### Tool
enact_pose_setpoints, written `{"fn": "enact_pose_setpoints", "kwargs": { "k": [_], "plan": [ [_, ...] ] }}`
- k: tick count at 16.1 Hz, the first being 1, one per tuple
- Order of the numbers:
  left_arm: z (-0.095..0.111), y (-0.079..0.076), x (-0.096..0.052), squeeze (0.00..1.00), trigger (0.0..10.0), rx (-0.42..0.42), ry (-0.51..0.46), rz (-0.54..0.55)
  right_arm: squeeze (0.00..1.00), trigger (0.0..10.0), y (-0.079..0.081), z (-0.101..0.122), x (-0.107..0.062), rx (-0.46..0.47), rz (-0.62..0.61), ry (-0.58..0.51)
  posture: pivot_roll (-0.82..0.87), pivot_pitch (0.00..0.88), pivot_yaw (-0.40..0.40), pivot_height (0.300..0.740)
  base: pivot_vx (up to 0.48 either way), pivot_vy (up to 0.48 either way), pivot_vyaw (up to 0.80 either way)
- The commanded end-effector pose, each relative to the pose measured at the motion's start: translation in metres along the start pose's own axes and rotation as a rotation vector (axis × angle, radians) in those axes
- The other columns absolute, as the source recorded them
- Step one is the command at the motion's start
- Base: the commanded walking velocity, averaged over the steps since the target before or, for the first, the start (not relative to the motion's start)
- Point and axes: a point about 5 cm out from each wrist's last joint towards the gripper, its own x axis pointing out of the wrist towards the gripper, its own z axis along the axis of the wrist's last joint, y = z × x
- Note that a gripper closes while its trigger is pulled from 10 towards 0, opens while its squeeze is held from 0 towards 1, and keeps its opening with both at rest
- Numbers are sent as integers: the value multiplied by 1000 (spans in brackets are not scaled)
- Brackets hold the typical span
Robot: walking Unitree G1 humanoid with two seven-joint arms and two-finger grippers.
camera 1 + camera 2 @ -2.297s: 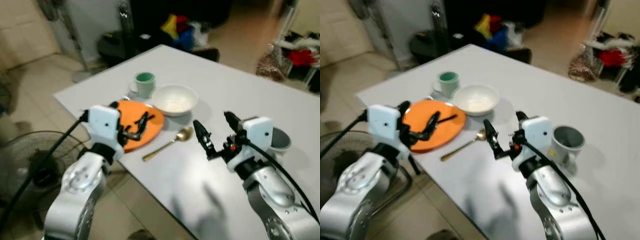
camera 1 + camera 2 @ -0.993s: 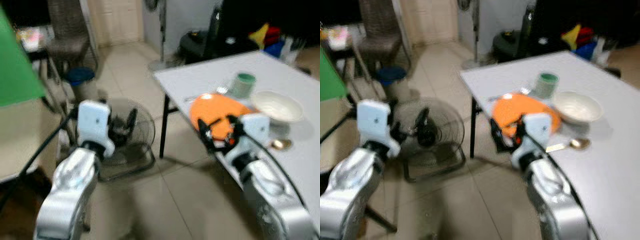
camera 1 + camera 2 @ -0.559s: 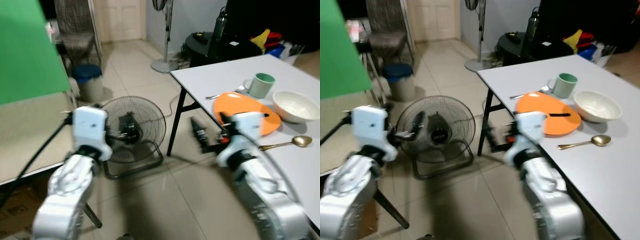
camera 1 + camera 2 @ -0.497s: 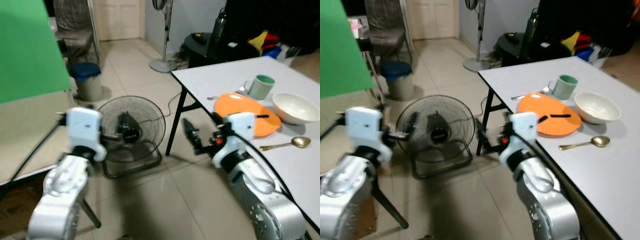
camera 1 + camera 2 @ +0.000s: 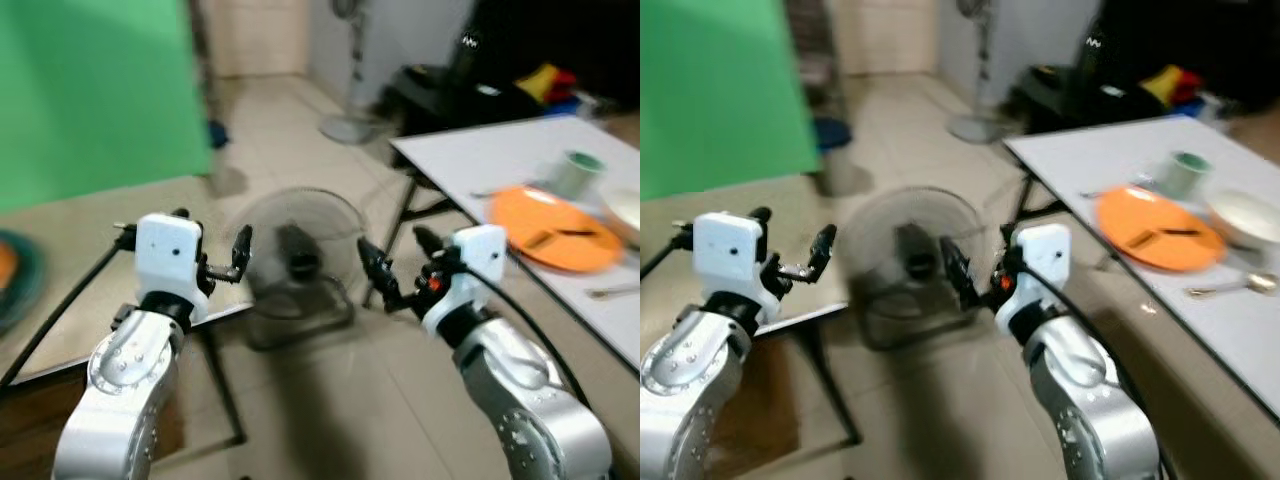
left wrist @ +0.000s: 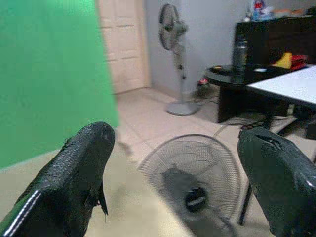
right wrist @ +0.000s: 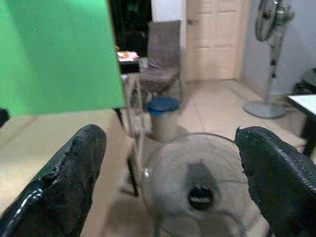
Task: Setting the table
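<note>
Your orange plate (image 5: pixel 553 240) sits on the white desk (image 5: pixel 470 150) off to your right, green cup (image 5: pixel 577 172) behind it. Both hands are raised over the floor, left hand (image 5: pixel 222 259) and right hand (image 5: pixel 398 268) spread, empty, facing a floor fan (image 5: pixel 297 250).

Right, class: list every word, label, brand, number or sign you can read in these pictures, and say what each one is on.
No text can be read.
White mark on the dark object behind the white table: too blurred to read.
Hub of the floor fan: a dark badge, no legible lettering.
Left gripper and right gripper housings: no readable label.
</note>
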Motion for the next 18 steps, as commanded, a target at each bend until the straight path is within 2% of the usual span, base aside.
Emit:
{"fn": "enact_pose_setpoints", "kwargs": {
  "k": [1, 12, 18],
  "plan": [
    [1, -3, -2, 0, 10000, -1, 2, -15, 1000, 10000, -7, -5, -3, 13, -47, 22, 170, 0, -32, 740, 0, 334, 0],
    [6, -4, 0, 0, 10000, 6, -12, -44, 1000, 10000, -5, -3, -4, 33, -6, 16, 169, 0, -25, 740, 0, 333, 0],
    [7, -1, 2, 0, 10000, 14, -22, -28, 1000, 10000, -4, -2, 2, 34, 20, 10, 189, 0, -37, 740, 0, 327, 0]
  ]
}}
